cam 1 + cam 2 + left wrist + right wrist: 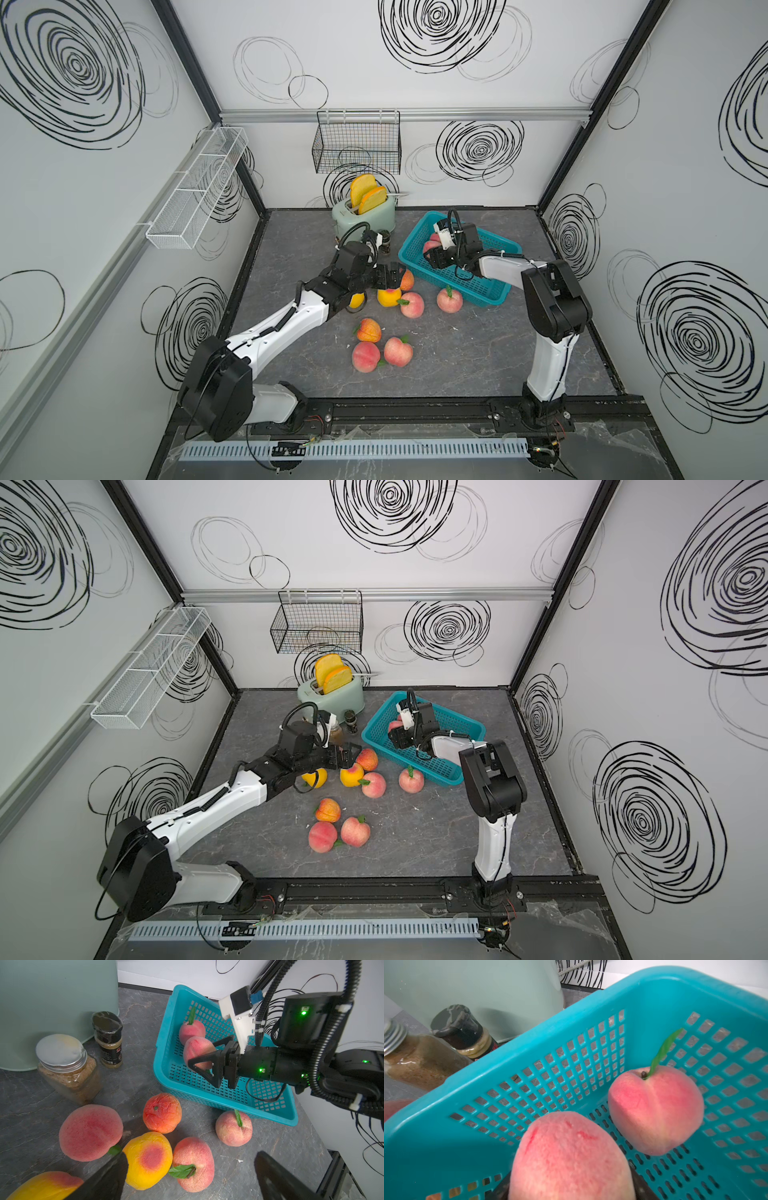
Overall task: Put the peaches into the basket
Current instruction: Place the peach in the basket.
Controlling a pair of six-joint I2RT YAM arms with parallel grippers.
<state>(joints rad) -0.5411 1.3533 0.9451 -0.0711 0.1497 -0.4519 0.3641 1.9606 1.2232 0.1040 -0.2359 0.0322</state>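
Gripping a pink peach [571,1157] in the basket [425,1157], right pincer [200,1053]; left pincer [190,1159] agape near spice jars [68,1068].

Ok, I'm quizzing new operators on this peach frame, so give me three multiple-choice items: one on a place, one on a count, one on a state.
1. Where is the peach held by the right claw?
A. above the toaster
B. within the walls of the teal basket
C. in the black wire basket

2. How many toast slices stick out of the toaster?
A. one
B. two
C. four

3. How is the left claw?
A. shut on a peach
B. shut on a jar
C. open, holding nothing

Answers:
1 B: the left wrist view shows the claw gripping the pink fruit inside the basket's walls.
2 B: both top views show two slices standing in the slots.
3 C: its jaws stand wide apart in the left wrist view, with nothing gripped.
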